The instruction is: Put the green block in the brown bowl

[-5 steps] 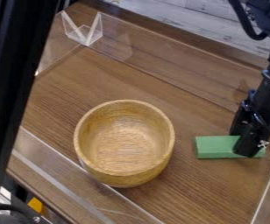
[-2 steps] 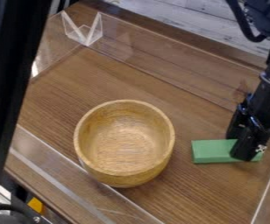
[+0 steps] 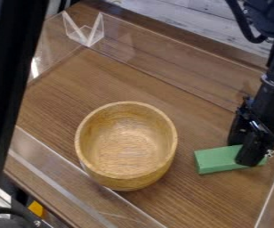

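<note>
The green block (image 3: pixel 217 159) lies flat on the wooden table, just right of the brown bowl (image 3: pixel 125 178). The bowl is round, light wood, with nothing visible inside it. My black gripper (image 3: pixel 251 153) comes down steeply onto the block's right end, its fingers on either side of that end and closed against it. The block's left part sticks out towards the bowl, a small gap away from the bowl's wall. The fingertips are partly hidden behind the block.
A clear plastic panel (image 3: pixel 164 62) runs across the back of the table, with a clear folded stand (image 3: pixel 84 29) at the far left. A dark post (image 3: pixel 9 98) fills the left foreground. The table's edge lies close to the gripper's right.
The gripper has rolled on the spot. The block turned with it, its free left end swinging lower in the picture and nearer the front edge.
</note>
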Robot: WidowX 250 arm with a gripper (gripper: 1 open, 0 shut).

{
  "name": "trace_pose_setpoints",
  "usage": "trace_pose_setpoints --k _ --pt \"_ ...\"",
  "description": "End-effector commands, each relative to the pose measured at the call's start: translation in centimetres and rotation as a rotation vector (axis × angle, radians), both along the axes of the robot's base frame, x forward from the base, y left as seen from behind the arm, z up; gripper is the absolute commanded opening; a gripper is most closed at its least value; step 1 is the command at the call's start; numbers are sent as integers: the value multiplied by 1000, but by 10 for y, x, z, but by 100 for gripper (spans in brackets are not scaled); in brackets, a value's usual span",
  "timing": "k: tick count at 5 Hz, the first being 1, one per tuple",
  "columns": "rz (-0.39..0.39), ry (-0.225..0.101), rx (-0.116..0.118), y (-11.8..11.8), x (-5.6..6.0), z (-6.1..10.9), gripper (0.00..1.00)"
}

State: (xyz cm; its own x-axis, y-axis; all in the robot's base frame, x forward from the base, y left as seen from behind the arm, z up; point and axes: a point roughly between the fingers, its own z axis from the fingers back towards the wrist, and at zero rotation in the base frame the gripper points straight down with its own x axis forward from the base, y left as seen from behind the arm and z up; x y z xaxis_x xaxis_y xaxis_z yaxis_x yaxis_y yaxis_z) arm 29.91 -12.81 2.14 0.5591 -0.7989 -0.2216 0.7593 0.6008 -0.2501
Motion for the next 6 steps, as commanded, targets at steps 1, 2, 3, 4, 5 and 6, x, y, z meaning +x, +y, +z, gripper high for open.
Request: trace_pose_setpoints --k 1,2,3,4,5,6 --pt "-27 -15 -3 2 -1 1 0" --pt "-63 -9 1 2 -6 2 0" --pt "1 -4 5 3 -5 15 0" --pt "66 1 8 5 -4 28 0" --pt "41 6 11 -3 -1 22 0" --pt "16 10 16 -11 3 15 0"
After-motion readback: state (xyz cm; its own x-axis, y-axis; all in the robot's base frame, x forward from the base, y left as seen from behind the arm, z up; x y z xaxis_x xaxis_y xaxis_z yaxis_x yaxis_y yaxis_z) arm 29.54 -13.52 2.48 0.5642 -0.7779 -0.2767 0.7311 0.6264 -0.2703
